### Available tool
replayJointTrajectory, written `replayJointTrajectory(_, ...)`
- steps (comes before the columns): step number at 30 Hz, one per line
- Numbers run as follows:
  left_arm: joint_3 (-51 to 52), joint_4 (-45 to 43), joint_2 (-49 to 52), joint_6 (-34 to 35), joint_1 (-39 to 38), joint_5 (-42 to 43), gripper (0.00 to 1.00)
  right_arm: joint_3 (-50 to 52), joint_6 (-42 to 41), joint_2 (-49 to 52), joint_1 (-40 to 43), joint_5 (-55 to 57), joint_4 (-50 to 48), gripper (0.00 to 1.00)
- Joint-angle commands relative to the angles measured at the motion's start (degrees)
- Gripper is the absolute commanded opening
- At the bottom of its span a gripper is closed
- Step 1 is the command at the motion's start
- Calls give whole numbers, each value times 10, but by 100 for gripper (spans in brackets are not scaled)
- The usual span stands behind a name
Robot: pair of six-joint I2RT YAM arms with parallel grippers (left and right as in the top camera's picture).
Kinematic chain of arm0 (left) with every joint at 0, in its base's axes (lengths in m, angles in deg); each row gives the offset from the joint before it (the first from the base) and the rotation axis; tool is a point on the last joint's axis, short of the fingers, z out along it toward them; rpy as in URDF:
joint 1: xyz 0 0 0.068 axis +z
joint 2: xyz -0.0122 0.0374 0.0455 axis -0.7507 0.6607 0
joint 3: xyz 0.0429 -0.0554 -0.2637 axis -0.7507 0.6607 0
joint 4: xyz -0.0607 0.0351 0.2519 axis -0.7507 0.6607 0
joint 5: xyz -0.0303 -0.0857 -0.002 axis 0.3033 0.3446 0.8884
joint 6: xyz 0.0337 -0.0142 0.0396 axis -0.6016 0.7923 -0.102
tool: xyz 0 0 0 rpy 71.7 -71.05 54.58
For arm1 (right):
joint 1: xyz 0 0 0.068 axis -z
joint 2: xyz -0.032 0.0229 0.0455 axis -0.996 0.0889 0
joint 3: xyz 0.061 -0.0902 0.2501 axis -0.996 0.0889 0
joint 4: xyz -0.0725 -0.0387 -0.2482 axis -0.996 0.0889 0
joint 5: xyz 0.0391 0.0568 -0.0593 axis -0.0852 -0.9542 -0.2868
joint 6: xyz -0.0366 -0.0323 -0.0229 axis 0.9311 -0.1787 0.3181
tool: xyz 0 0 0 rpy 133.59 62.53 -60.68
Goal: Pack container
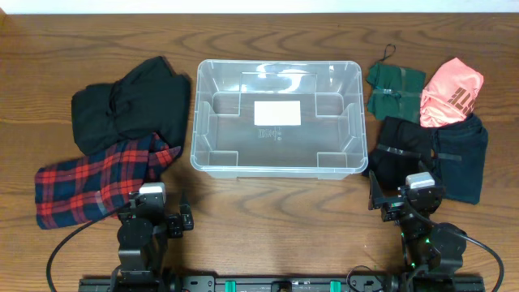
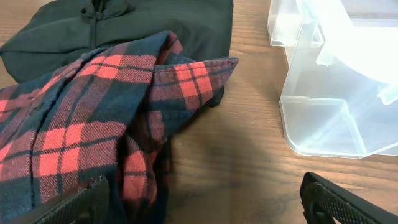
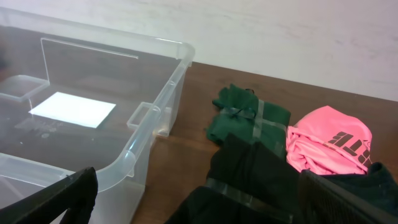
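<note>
The clear container (image 1: 200, 113) stands empty at the table's middle, a white label (image 1: 276, 113) on its base; it also shows in the left wrist view (image 2: 323, 124) and the right wrist view (image 3: 155, 93). Left of it lie a black garment (image 1: 130, 105) and a red plaid shirt (image 1: 93, 178). Right of it lie a green garment (image 1: 393, 88), a pink garment (image 1: 451, 92) and a black garment (image 1: 422, 150). My left gripper (image 1: 174, 217) is open and empty near the front edge, next to the plaid shirt (image 2: 93, 124). My right gripper (image 1: 393, 195) is open and empty over the near edge of the black garment (image 3: 249, 180).
A dark navy garment (image 1: 466, 158) lies beside the black one at the right. Bare wooden table (image 1: 276, 219) lies between the container and the arms' bases.
</note>
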Motion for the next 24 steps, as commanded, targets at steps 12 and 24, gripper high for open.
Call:
replayJointTrajectory(12, 7, -3, -4, -8, 3, -1, 98, 2, 4, -5, -5, -3, -9, 99)
replayJointTrajectory(24, 7, -3, -4, -8, 3, 0, 98, 2, 4, -5, -5, -5, -1, 99)
